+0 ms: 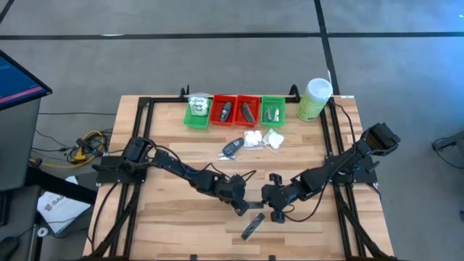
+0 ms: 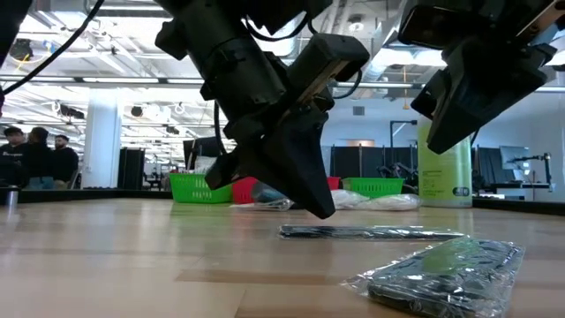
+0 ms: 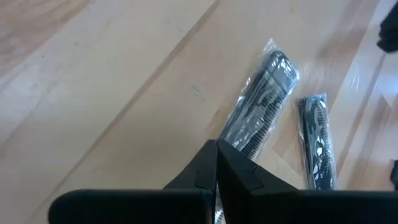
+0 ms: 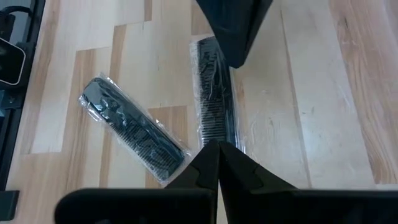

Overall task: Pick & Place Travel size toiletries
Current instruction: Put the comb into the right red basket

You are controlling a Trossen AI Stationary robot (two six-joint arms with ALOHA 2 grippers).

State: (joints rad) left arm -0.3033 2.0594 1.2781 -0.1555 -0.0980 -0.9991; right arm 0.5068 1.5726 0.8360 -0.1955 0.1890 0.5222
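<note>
High view: nearest the surface's (image 1: 167, 232) front edge lies a wrapped dark comb (image 1: 252, 226), with a second wrapped comb (image 1: 250, 208) just beyond it. Both pincers hang over that second comb, left pincer (image 1: 241, 206) and right pincer (image 1: 270, 210), each closed and empty. Farther back lie a black oval piece (image 1: 232, 148) and white packets (image 1: 262, 139), then the red and green trays (image 1: 235, 110)

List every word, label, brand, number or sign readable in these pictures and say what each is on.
No text can be read in full.
Pale green canister: dark print on its side in the low view, too blurred to read.
White sheet on the floor: dark letters, too small and cut off to read.
Wrapped combs: no print visible.
</note>
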